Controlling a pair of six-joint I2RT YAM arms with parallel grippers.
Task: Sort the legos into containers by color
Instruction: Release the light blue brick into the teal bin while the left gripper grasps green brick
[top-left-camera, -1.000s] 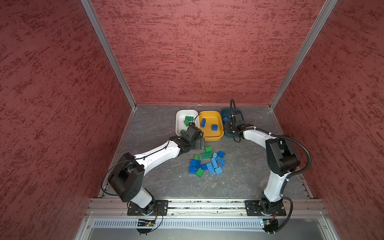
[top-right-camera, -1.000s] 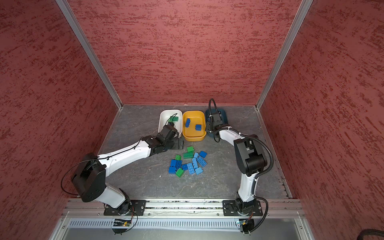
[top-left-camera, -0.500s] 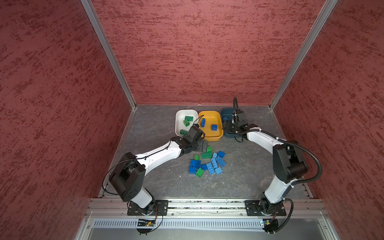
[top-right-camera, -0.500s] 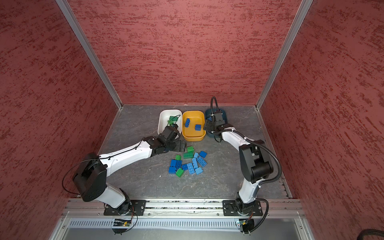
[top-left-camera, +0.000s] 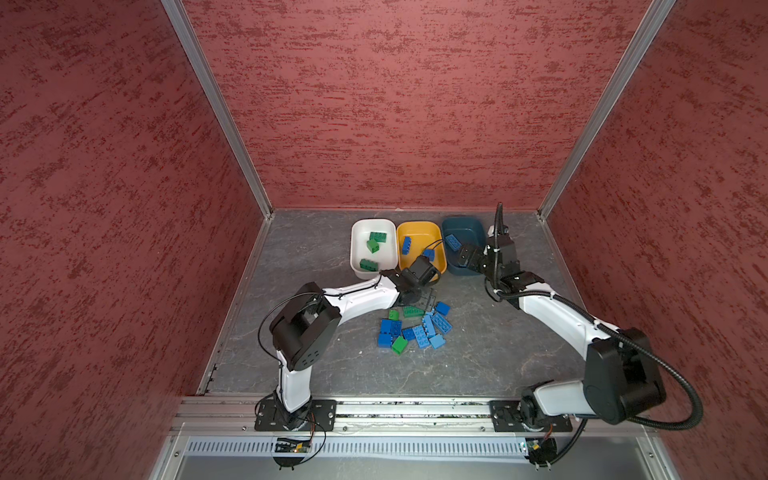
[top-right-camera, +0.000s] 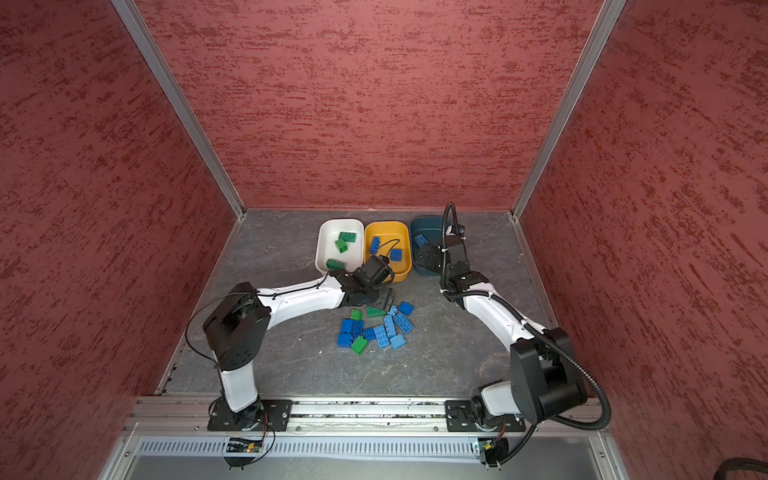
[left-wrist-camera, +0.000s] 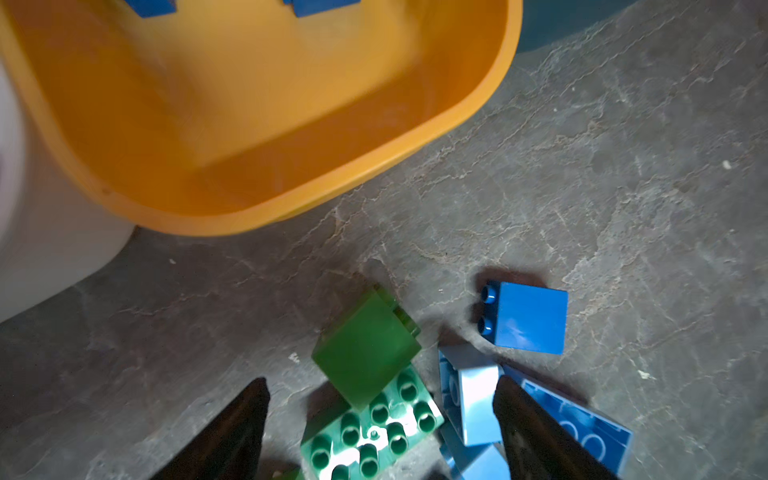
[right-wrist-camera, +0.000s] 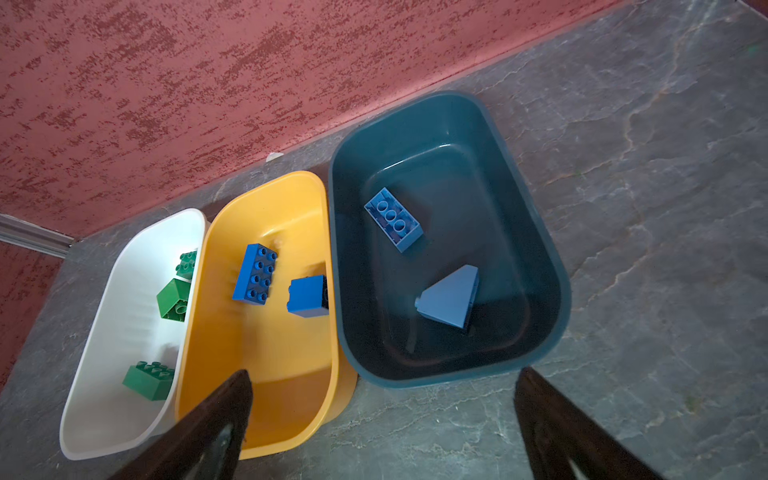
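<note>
Grey stone-look counter. My left pincer, jaws apart, straddles green legos in the loose pile. My right pincer, apart and empty, hangs over the teal tub, which holds two light-blue legos.

Nothing legible on show at this moment: no word, label, brand mark or number can be read in any view. The studs on the green brick seen by the left wrist camera are too blurred to give up any lettering. The small circuit board on the front rail in a top view is too tiny to read.
</note>
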